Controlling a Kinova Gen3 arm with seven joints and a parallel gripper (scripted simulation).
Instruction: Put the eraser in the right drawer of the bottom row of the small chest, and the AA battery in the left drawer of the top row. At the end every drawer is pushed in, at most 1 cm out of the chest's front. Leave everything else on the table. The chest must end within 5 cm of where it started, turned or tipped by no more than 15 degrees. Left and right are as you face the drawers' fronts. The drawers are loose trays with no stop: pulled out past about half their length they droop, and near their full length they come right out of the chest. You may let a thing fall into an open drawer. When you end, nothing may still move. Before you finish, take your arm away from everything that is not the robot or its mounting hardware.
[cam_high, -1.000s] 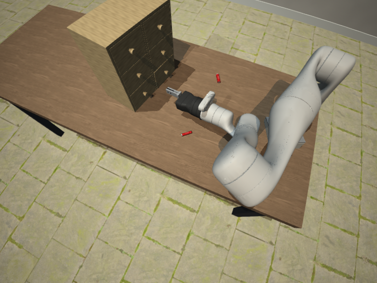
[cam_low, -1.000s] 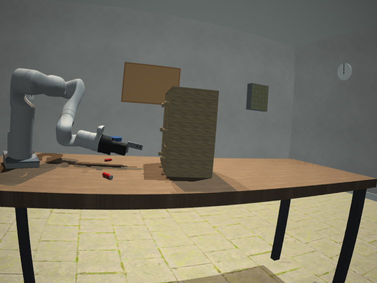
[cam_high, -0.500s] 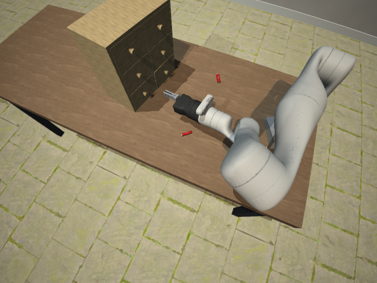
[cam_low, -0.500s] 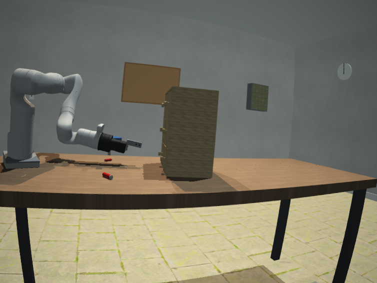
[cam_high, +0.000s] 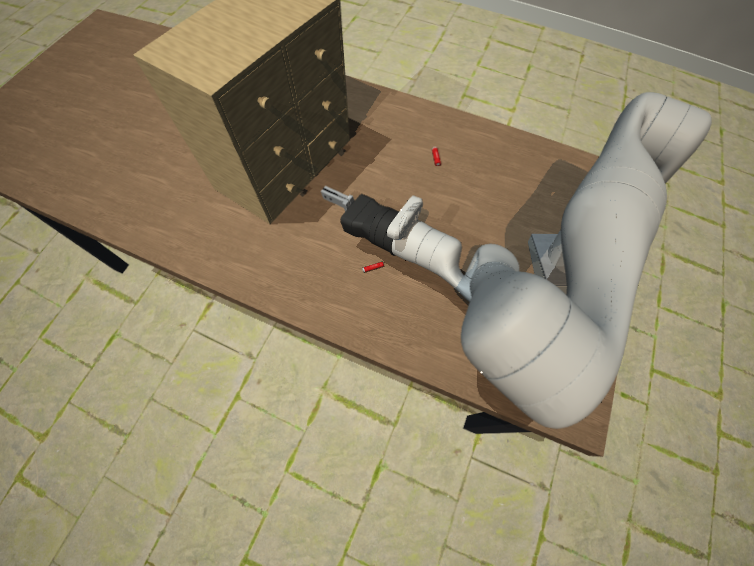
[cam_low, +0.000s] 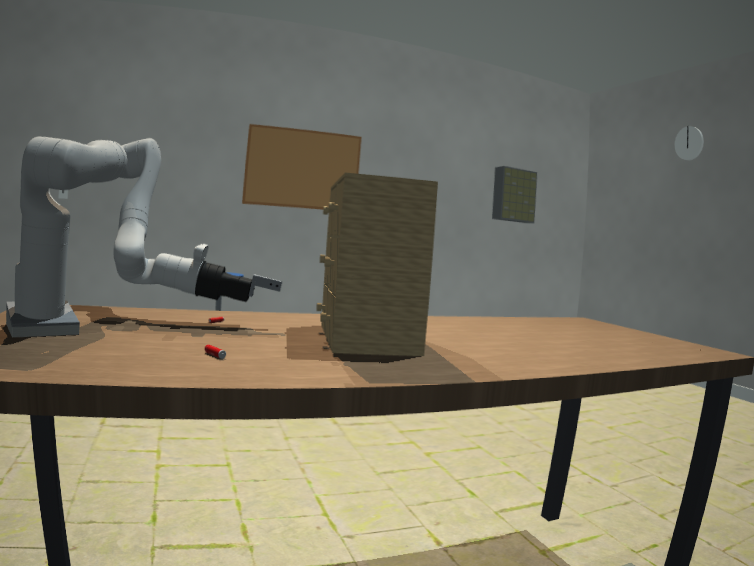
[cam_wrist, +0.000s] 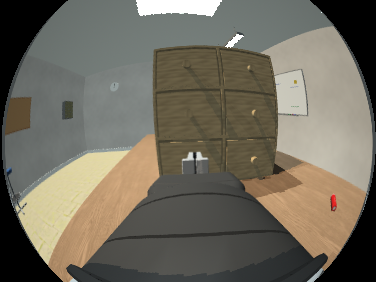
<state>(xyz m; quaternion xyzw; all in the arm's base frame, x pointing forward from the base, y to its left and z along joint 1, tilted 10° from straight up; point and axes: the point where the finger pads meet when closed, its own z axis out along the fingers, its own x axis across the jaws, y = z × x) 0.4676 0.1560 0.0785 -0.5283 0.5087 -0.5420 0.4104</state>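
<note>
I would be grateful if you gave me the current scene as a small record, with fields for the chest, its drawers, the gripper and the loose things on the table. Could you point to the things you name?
chest: upright on the table (cam_high: 200, 255) (cam_low: 517, 341), fronts facing the arm
drawers: six, two columns by three rows; none stands clearly open
gripper (cam_high: 322, 192) (cam_low: 280, 284) (cam_wrist: 194, 159): shut, nothing held, raised before the chest (cam_high: 182, 115) (cam_low: 383, 268) (cam_wrist: 223, 115)
loose things: two red cylinders (cam_high: 436, 156) (cam_low: 214, 351) (cam_wrist: 334, 202), lying apart
eraser: not seen

On the walls, you have a framed tan board, a grid-faced box, a round clock and a whiteboard.
</note>
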